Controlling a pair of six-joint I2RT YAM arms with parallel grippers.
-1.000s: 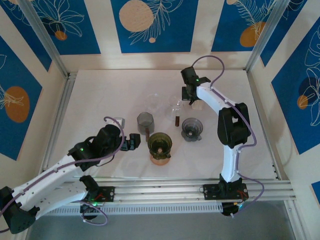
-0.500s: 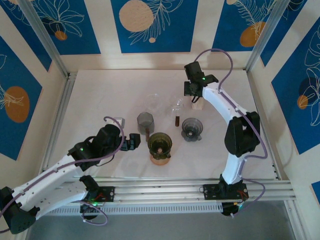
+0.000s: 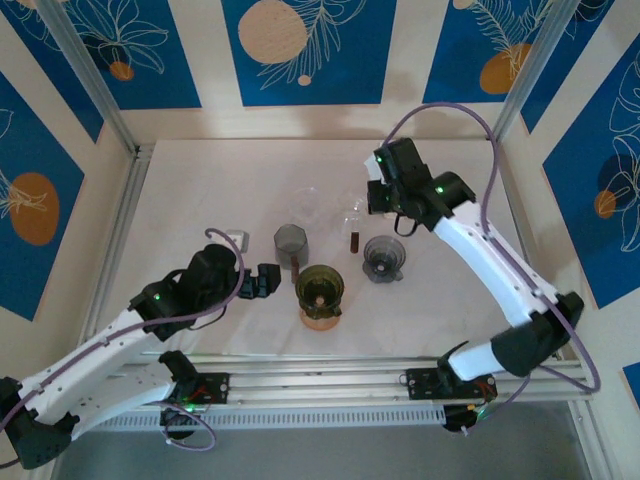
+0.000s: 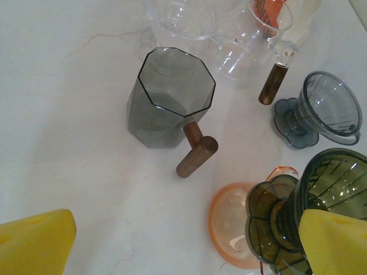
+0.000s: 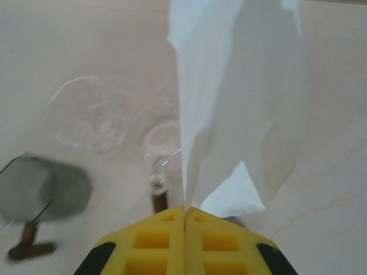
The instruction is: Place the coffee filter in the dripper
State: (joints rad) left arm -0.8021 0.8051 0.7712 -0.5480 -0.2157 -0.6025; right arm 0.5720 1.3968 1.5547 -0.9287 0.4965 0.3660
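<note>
Right gripper [image 5: 184, 215] pinching the white coffee filter [image 5: 241, 86]

The yellow fingers are pressed together on the lower tip of the paper, which fans out ahead of the jaws. To the left of the jaws, on the pale table [image 5: 332, 172], are a clear glass vessel [image 5: 92, 112], a small glass server [image 5: 162, 143] and a blurred grey cup [image 5: 46, 192].

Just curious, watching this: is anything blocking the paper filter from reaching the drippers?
Nothing visible does. The right gripper holds the filter aloft; the grey dripper and green dripper stand open-topped, the glass jug beside them, not over them.
</note>
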